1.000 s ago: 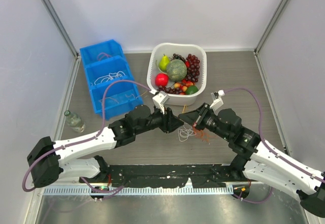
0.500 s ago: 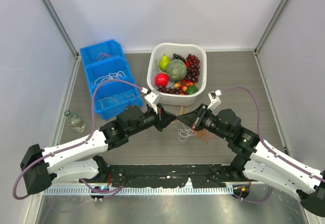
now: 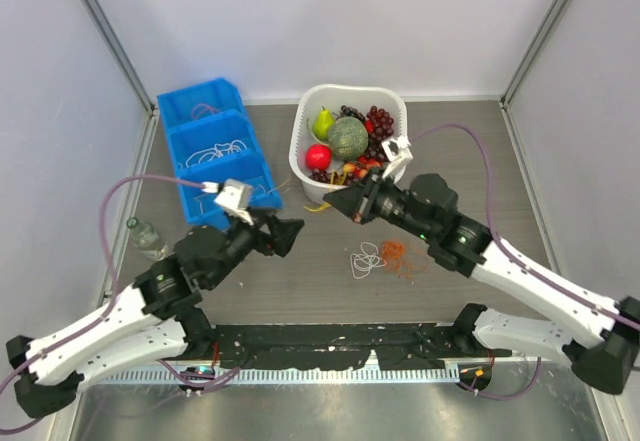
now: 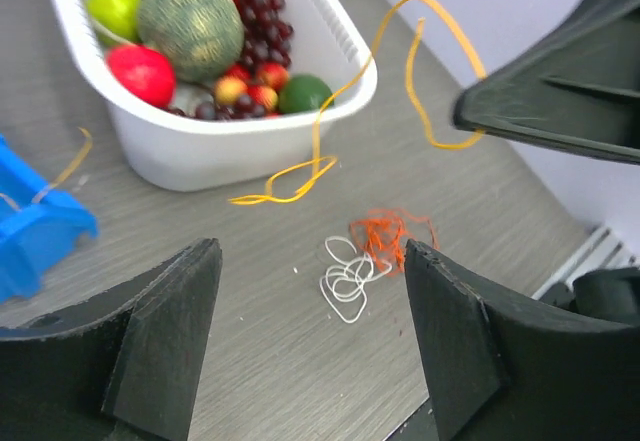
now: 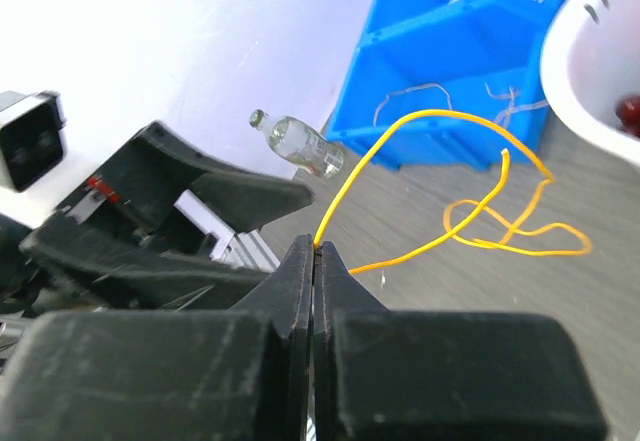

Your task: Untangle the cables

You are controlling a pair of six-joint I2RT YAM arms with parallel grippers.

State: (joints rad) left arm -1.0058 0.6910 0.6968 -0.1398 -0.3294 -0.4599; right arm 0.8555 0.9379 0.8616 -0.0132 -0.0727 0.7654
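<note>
The yellow cable (image 5: 437, 114) is pinched partway along in the closed right claw (image 5: 314, 256); it arches up and drops to a loose loop in the air above the bench (image 3: 300, 291), just in front of the white basket (image 4: 220, 156). The white cable (image 4: 345, 277) and orange-red cable (image 4: 385, 233) lie just beside each other, near that loop; the left claw (image 4: 310, 261) stands open, holding nothing, off to their left.

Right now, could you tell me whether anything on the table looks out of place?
Only the small clear bottle stands out: it stands upright beside the blue bin, unrelated to the untangling. The yellow cable hanging from the right gripper looks intended.
</note>
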